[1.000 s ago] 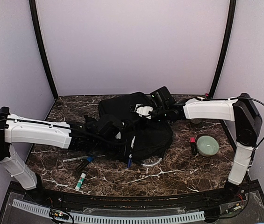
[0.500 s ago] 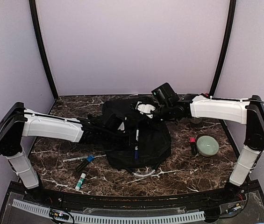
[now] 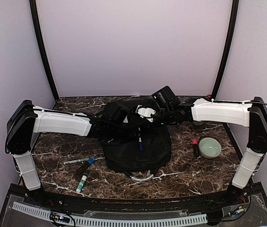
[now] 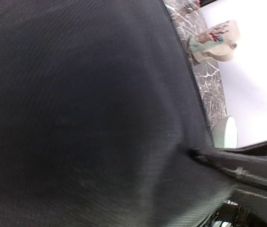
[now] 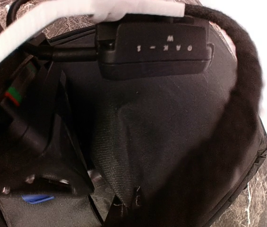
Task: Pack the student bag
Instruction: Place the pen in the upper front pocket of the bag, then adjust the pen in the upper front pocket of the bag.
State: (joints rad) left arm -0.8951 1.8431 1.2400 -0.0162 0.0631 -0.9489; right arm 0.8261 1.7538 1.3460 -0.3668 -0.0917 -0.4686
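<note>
student bag (image 4: 86, 118) fabric fills view — marble table (image 4: 211, 90), perhaps a bowl (image 4: 228, 132)

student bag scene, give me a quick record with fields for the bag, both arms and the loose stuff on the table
student bag: black, lying mid-table, both arms at its far half
left arm: stretched in from the left onto the bag; its fingers are hidden, open or shut unclear
right fingers: shut, at the bag's far edge
on bag: blue-tipped pen
left of bag: dark marker, glue stick
right of bag: green bowl, red-capped tube beside it
table: dark marble
</note>
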